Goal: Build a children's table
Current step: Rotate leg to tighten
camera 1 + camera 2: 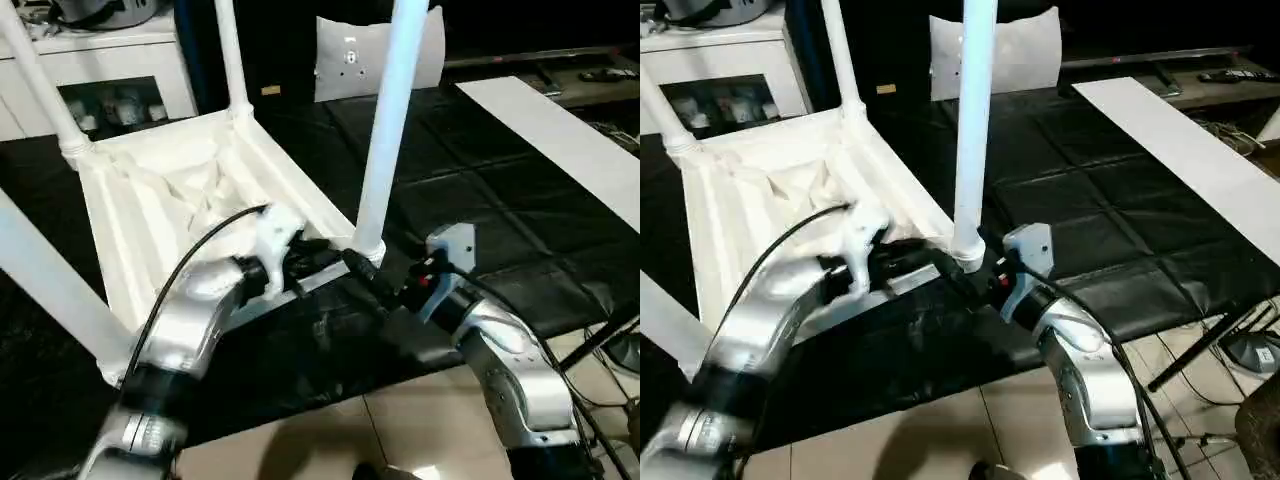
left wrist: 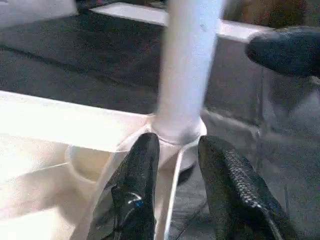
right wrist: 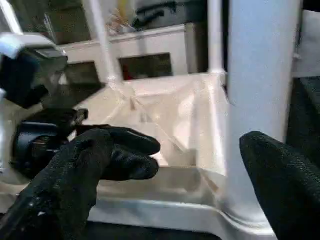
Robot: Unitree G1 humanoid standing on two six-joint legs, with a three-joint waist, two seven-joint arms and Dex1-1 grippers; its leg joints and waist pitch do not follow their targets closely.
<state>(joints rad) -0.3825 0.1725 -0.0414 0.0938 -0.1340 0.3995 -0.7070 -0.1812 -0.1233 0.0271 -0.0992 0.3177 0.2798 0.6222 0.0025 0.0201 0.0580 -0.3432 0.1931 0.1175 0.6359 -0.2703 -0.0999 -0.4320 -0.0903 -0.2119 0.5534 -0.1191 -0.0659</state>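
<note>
A black mat is spread over a raised worktop, and on it the table is seen lying upside down, ribbed underside up, tilted a little toward the camera. Four legs are stood in its corner sockets: the near-right leg rises straight from the corner closest to both arms, a far leg stands behind it, another at the far left, and one crosses the left edge. A white cabinet with glass doors is seen behind the table, and a white cushion is propped beyond the mat. A long white board is laid across the mat's right side. The left pincer is held at the base of the near-right leg, fingers parted slightly, gripping nothing. The right pincer is set just beside the same corner, fingers spread wide, the leg off to one side and not clamped.
</note>
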